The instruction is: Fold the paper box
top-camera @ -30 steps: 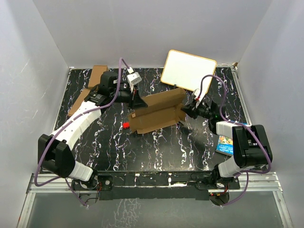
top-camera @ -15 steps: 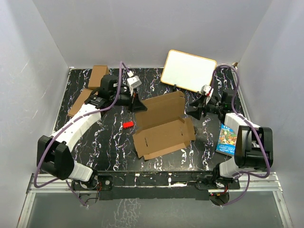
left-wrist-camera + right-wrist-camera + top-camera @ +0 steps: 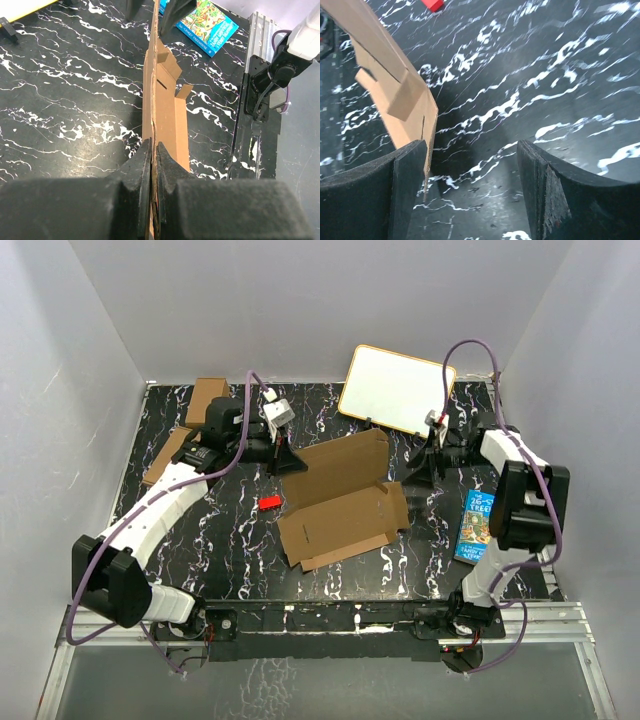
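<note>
The paper box (image 3: 340,502) is a brown die-cut cardboard sheet held part-unfolded mid-table, its far panel raised and its near panel with slits hanging above the surface. My left gripper (image 3: 288,462) is shut on the box's left edge; in the left wrist view the fingers (image 3: 142,165) pinch the thin cardboard edge (image 3: 164,100), which runs away from them. My right gripper (image 3: 424,466) stands open just right of the box, holding nothing. In the right wrist view the box's corner (image 3: 395,95) sits beside the left finger (image 3: 407,190), outside the gap (image 3: 475,185).
A white board (image 3: 398,390) leans at the back. A blue book (image 3: 478,522) lies at the right. Two brown cartons (image 3: 205,398) (image 3: 168,455) lie at the far left. A small red piece (image 3: 268,503) sits left of the box. The metal rail (image 3: 257,75) borders the near edge.
My right gripper opened, let go of the box's right end and drew back to the right. The box swung open and its near panel swung down, still off the table. The left gripper kept its hold.
</note>
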Controlling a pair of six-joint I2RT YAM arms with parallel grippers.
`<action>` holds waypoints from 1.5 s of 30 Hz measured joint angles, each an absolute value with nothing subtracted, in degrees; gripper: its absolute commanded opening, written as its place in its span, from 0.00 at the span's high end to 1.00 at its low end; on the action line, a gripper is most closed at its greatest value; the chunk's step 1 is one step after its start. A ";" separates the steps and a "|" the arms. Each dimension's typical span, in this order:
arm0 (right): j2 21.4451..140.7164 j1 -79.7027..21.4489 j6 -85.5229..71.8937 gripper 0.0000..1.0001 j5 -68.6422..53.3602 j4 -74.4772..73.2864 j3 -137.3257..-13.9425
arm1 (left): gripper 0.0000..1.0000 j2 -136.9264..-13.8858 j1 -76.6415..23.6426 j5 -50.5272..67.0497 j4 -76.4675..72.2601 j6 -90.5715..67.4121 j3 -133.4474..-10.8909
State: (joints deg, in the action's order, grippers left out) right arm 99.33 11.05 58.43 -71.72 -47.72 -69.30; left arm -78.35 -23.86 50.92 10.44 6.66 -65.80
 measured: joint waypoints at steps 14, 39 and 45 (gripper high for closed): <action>103.53 4.95 55.09 0.78 -65.32 -54.13 -70.74 | 1.00 -78.35 -23.86 50.59 11.70 7.64 -67.79; 88.31 -6.17 23.94 0.92 -43.88 22.39 -41.63 | 1.00 -80.14 -24.01 48.05 10.31 10.85 -67.88; 88.64 -6.26 22.04 0.89 -42.78 26.74 -40.07 | 1.00 -81.08 -24.01 48.88 7.29 8.49 -67.37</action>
State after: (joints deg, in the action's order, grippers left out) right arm 88.64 -6.26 22.04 -42.78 26.74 -40.07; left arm -81.08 -24.01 48.88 7.29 8.49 -67.37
